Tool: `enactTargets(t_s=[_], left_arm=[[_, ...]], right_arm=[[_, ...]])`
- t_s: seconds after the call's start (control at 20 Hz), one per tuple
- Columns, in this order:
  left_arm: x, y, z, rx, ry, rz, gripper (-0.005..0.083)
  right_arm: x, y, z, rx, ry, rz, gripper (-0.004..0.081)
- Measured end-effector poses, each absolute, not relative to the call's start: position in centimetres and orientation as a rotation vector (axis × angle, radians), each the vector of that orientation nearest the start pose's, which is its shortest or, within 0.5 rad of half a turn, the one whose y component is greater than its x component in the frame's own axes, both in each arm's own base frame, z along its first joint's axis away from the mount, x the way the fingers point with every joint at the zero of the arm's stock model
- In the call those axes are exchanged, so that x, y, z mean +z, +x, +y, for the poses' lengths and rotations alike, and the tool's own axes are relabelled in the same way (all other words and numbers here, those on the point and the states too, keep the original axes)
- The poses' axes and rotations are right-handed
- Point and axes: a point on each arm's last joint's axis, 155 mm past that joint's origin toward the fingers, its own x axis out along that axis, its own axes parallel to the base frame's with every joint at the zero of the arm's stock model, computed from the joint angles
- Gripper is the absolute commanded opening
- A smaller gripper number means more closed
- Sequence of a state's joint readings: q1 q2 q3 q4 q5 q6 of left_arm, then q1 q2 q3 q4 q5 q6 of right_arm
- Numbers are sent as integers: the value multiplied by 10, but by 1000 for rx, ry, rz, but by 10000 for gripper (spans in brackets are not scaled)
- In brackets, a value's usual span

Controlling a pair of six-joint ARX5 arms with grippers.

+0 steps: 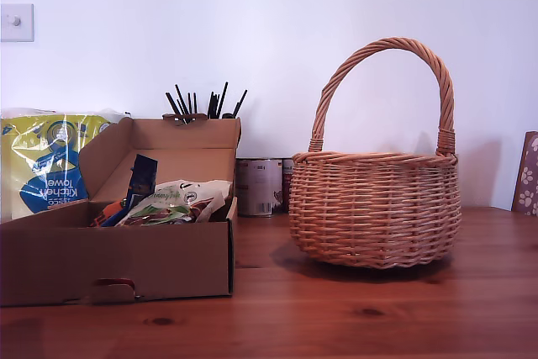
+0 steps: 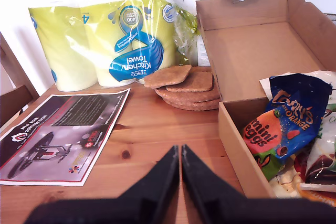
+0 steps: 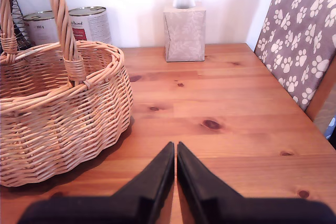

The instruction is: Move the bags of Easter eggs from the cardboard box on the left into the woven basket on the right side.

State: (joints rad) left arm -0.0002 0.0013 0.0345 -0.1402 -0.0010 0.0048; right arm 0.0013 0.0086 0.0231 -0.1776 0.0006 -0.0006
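Observation:
The cardboard box stands at the exterior view's left, lid flap up, with the egg bags inside: a dark blue pouch, cream-and-green ones and a red-orange one. The first wrist view shows the box wall and the blue pouch lettered "mini eggs". My first gripper is shut over bare table beside the box, holding nothing. The woven basket sits at the exterior view's right. My second gripper is shut above the table beside the basket. Neither arm shows in the exterior view.
A kitchen towel pack, stacked cork mats and a leaflet lie beside the box. Tins and a tissue box stand by the wall. A paw-print chair back is beside the table edge.

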Motion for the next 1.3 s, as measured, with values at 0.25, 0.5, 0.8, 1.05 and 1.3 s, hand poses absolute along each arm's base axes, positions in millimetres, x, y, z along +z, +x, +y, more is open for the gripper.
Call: enactTargets(t_s=[0.25, 0.5, 0.8, 1.05, 1.3], left_arm=[[131, 247, -3, -17, 3, 162, -11], [131, 247, -5, -25, 1, 165, -11], [154, 248, -24, -127, -82, 77, -19], [171, 243, -39, -212, -130, 54, -19], [213, 236, -61, -331, -151, 26, -19]], right_arm=[[128, 248, 0, 1, -1, 163, -13], [129, 249, 2, 7, 17, 162, -13], [145, 250, 4, 13, 123, 102, -13], [184, 245, 4, 21, 166, 34, -13], [213, 237, 28, 145, 214, 62, -13]])
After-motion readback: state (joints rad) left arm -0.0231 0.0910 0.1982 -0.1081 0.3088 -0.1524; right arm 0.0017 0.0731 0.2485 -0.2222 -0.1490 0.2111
